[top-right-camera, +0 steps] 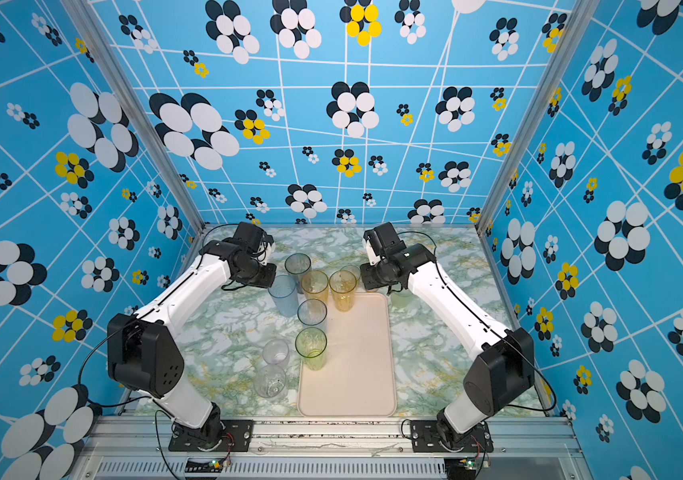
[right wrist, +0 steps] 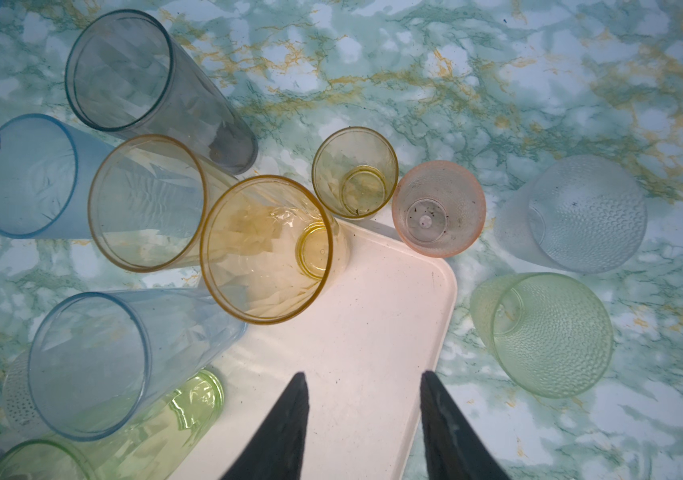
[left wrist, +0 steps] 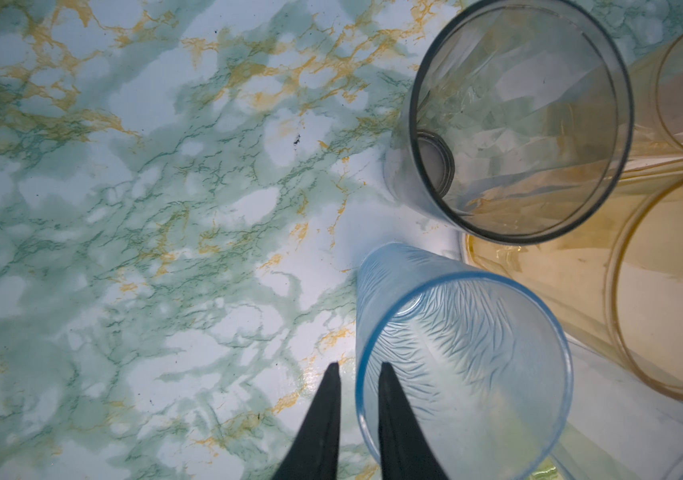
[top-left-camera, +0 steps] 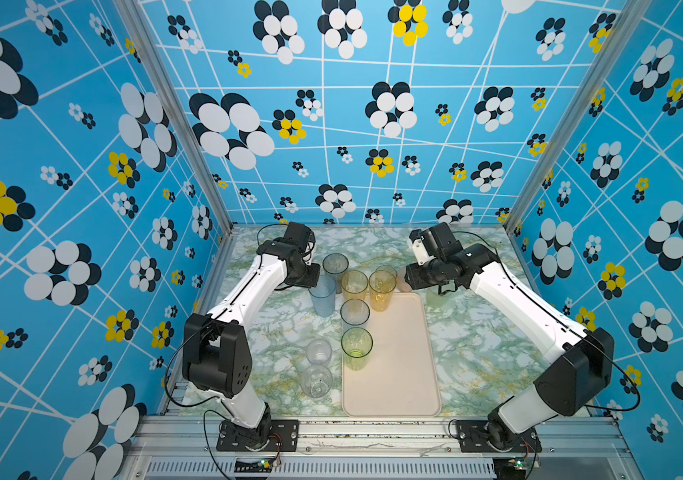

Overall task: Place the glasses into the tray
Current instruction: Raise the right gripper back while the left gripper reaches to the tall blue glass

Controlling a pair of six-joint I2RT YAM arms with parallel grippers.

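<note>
The cream-pink tray (top-left-camera: 398,374) (right wrist: 352,332) lies in the middle of the table. A tall amber glass (top-left-camera: 381,291) (right wrist: 267,249) stands in its far left corner and a tall green glass (top-left-camera: 356,347) just inside its left rim. My left gripper (left wrist: 359,365) is closing on the wall of a blue ribbed glass (left wrist: 464,357) (top-left-camera: 323,297), one finger inside the rim and one outside, left of the tray. My right gripper (right wrist: 362,374) hangs open and empty above the tray's far right corner.
Around the tray's far end stand a smoky grey glass (left wrist: 518,120), a second amber glass (right wrist: 146,203), a small amber glass (right wrist: 354,172), a pink glass (right wrist: 438,208), a frosted glass (right wrist: 581,214) and a short green glass (right wrist: 547,332). Two clear glasses (top-left-camera: 318,352) stand left of the tray.
</note>
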